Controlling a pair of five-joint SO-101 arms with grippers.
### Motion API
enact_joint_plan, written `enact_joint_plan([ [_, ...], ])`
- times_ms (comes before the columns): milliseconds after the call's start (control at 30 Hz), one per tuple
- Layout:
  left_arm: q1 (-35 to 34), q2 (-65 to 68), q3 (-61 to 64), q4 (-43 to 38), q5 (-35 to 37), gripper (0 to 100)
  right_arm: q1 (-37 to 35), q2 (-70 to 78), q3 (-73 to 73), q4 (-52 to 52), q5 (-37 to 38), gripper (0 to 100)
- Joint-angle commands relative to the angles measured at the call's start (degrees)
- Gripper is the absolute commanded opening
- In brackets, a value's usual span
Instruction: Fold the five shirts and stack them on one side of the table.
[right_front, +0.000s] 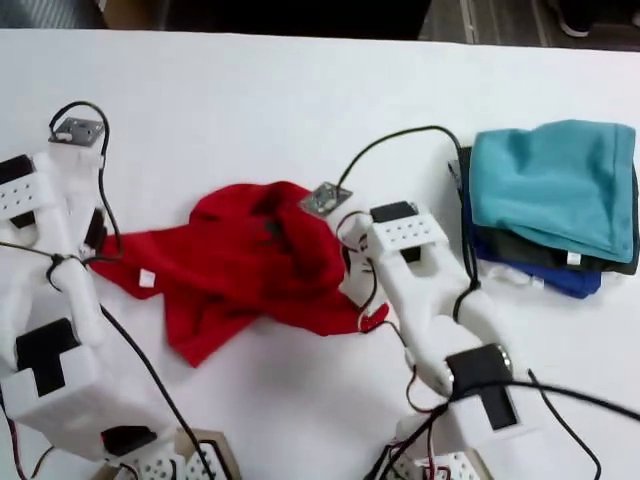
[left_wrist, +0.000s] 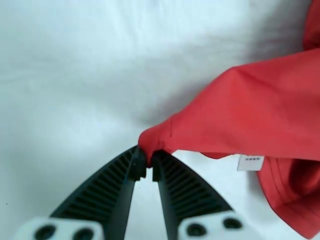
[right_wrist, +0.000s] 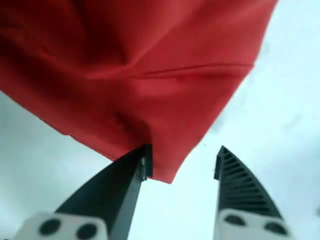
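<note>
- Risk 1: the left gripper (left_wrist: 149, 167) is pinched shut on just a small bunched tip of the red shirt (left_wrist: 250, 115). So little cloth sits between the pads that we judge a firm pull across the table (right_front: 250, 110) could slip it free.
- Risk 2: the right gripper (right_wrist: 182, 160) stands wide. One finger rests against the shirt's edge, the other is clear of it over bare table. If it closes as placed, we expect it to catch a thin edge or nothing.
- Risk 3: the shirt lies crumpled with overlapping layers. Spreading it from two points could carry a twist into the fold.
- Risk 4: the right arm's cable runs just beside the folded stack (right_front: 550, 200). A broad sweep might nudge the stack.
- Position: the red shirt sits mid-table between the arms. The left gripper holds the end nearest the left arm, and the right gripper is at the opposite edge. The stack, teal on top, lies well apart at the right side.
</note>
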Motion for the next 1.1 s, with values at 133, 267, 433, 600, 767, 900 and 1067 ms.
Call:
enact_joint_plan([
  [133,0.4,-0.7,0.0,-1.5,-0.4,3,0.6,-3.5,0.9,2.4,-0.5,21.9],
  [267,0.4,-0.7,0.0,-1.5,-0.4,3,0.6,-1.8,2.7,1.2,-0.5,21.9],
  [433,0.4,-0.8,0.0,-1.5,-0.4,3,0.4,-0.2,5.4,-1.6,-0.5,21.9],
  [600,0.4,-0.7,0.0,-2.2,-0.2,3,0.5,2.7,6.4,-4.8,-0.5,19.9],
  [767,0.5,-0.7,0.0,-2.1,-0.2,3,0.5,3.4,6.1,-8.0,-0.5,10.6],
  [900,0.5,-0.7,0.0,-2.0,-0.2,3,0.5,3.4,6.1,-8.0,-0.4,9.0],
  [1067,0.5,-0.7,0.0,-1.9,-0.2,3,0.7,2.0,4.3,-7.2,-0.1,2.5],
])
